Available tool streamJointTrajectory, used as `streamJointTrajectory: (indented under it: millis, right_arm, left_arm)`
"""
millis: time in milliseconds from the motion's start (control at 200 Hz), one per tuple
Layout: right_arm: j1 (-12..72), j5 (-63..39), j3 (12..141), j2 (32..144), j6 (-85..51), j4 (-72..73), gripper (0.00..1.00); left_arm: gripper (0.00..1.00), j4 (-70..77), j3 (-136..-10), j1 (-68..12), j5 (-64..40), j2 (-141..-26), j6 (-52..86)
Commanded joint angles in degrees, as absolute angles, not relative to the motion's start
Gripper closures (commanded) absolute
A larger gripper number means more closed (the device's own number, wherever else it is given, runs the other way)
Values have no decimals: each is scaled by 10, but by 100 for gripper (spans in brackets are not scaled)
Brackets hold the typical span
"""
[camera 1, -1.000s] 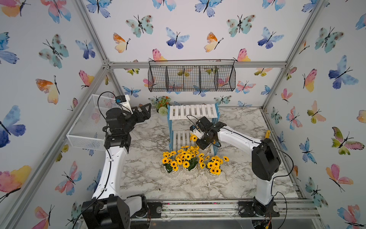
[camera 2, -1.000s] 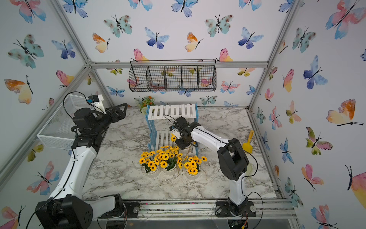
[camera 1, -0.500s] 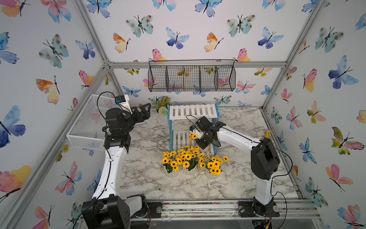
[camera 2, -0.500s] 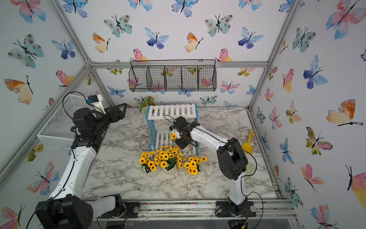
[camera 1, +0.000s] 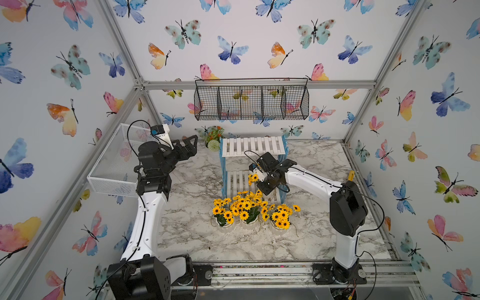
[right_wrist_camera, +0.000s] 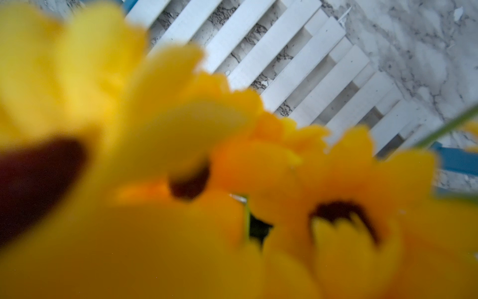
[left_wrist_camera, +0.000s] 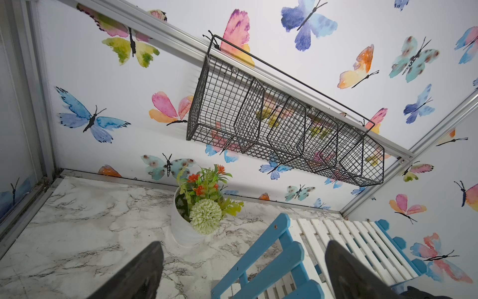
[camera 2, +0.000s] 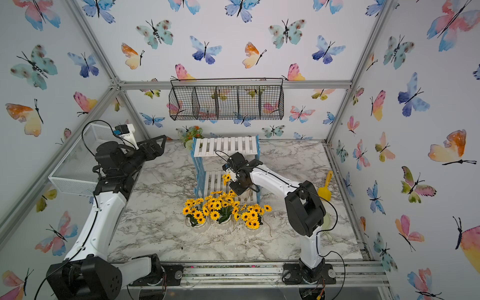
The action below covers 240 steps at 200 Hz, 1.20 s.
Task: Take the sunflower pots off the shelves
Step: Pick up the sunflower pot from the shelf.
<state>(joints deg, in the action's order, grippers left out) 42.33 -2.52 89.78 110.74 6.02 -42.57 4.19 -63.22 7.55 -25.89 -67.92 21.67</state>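
The shelves [camera 1: 253, 146] stand at the back middle, top tier bare. Three sunflower pots [camera 1: 223, 218] [camera 1: 246, 210] [camera 1: 281, 218] sit on the marble in front of them. Another sunflower pot's blooms [camera 1: 253, 178] show at the lower tier [camera 1: 237, 181], with my right gripper [camera 1: 262, 189] low among them. In the right wrist view blurred yellow blooms [right_wrist_camera: 181, 155] fill the picture and hide the fingers, with white slats [right_wrist_camera: 310, 64] behind. My left gripper [camera 1: 191, 145] hangs open and empty in the air left of the shelves, and in its wrist view [left_wrist_camera: 244, 244] it faces the blue side frame [left_wrist_camera: 261, 259].
A white pot with orange-red flowers [camera 1: 214, 141] stands at the back, left of the shelves. A black wire basket [camera 1: 250, 102] hangs on the back wall. A white mesh basket [camera 1: 114, 161] is fixed at the left wall. A yellow scoop [camera 2: 326, 188] lies at the right edge.
The right gripper has shifted only slightly at the lower tier among the blooms. The left arm has not moved.
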Motion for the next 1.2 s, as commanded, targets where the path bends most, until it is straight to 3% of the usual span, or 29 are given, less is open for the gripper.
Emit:
streamJointTrajectory:
  millis: [0,1196]
  right_arm:
    - [424,-24,890,1083,56,-406,98]
    - [495,65,928,958,38,-420,98]
  left_arm:
    - [3,63,-634,81,-272,-679,219]
    - [3,70,-633,82,-294,-678,225]
